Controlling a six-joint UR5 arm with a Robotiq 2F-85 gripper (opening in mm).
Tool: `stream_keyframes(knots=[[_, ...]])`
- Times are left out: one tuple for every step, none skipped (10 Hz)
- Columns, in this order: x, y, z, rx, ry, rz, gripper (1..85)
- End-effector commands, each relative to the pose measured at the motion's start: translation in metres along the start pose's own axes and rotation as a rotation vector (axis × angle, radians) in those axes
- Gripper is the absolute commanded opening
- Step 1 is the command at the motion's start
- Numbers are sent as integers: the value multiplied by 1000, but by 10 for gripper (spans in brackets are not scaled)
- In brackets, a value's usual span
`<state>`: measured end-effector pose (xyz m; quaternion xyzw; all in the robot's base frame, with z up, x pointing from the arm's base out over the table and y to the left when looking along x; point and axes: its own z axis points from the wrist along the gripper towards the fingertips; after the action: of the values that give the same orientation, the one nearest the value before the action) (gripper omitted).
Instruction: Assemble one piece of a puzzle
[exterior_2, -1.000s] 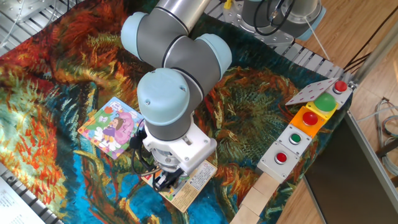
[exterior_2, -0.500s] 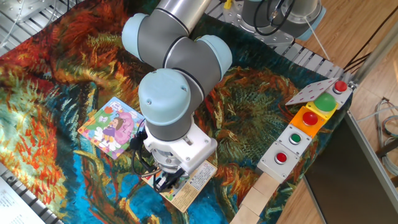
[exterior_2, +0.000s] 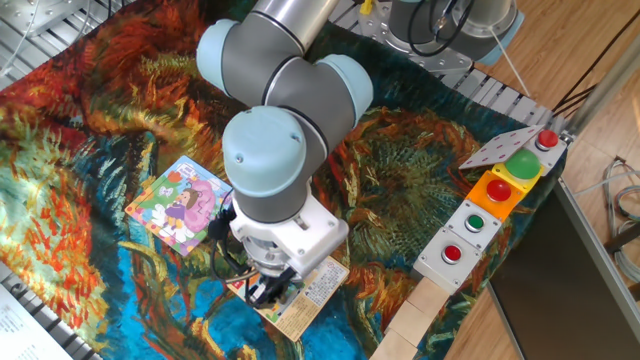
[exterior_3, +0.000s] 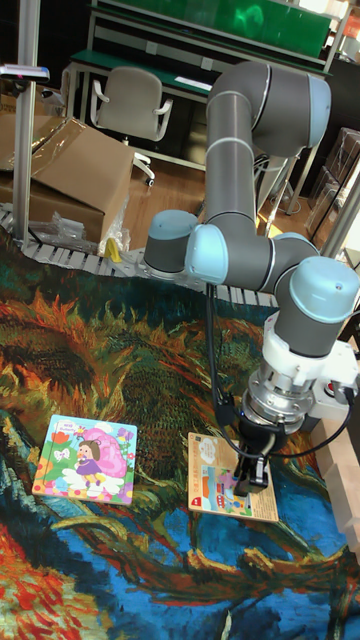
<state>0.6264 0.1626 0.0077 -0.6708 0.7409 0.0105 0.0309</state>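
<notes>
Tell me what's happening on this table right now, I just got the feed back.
The UR5's hand is down over the orange-peach printed card near the front of the patterned cloth, its fingers at the card's surface. A small pinkish bit shows at the fingertips, likely the piece, but whether the hand is closed on it can't be made out. The puzzle lies flat well off to the side, apart from the hand.

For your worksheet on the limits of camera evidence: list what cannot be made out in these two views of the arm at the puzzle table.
- Fixed view: the gripper is mostly hidden by the arm's wrist; open or shut is unclear.
- Tall fixed view: the piece is not discernible; the fingers cover that spot on the card.
- Fixed view: any gap in the puzzle is too small to see.
</notes>
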Motion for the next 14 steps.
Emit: stream_keyframes(knots=[[2,0,-7,-6,-7,21,13],[6,0,-13,-6,3,23,13],[12,1,-20,-12,9,31,13],[17,3,-29,-22,14,43,13],[17,3,-29,-19,13,66,13],[15,2,-29,-17,6,91,13],[15,1,-29,-12,4,111,13],[16,0,-29,-8,8,115,13],[16,3,-29,-22,10,96,13],[25,8,-31,-46,20,48,13],[46,13,-36,-70,34,-1,13],[67,16,-36,-71,49,-48,13],[74,17,-33,-66,51,-65,13],[76,16,-31,-54,48,-79,13]])
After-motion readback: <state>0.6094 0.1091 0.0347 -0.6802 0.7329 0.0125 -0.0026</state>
